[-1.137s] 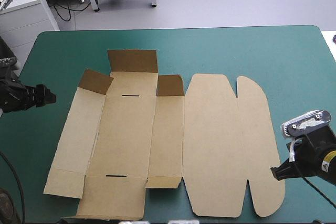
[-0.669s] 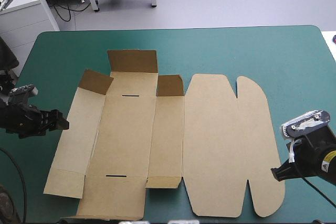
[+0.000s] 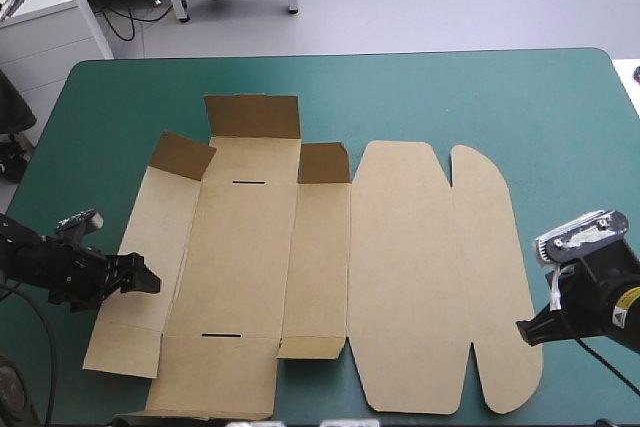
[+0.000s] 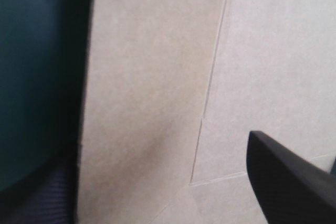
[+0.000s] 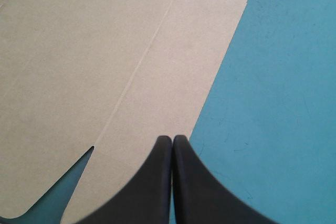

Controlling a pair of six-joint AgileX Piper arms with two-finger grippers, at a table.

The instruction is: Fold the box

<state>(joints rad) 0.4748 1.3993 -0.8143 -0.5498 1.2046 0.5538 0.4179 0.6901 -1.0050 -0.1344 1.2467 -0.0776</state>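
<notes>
High view: box point(image 3: 400, 267) lies flat and unfolded mid-table on the teal-green cover point(image 3: 520, 97), long panels side by side; three small flaps point(image 3: 253, 117) at the far ends of the left-hand panels stand tilted up, everything else flat; left gripper point(image 3: 138, 282) comes in low from the table's left edge, tips over the outermost left panel toward its near end; right gripper point(image 3: 522, 330) sits at the box's right edge, beside the near end of the rounded outer panel. Left wrist view: black fingers point(image 4: 294, 182) well apart, nothing clamped; brown board with a crease line between them, strip of cover beyond the board's outer edge; can't tell if either finger touches the board. Right wrist view: fingers point(image 5: 157, 182) pressed together into one point, holding nothing; tip right at the rounded panel's edge where board meets cover; contact with the board not clear.
</notes>
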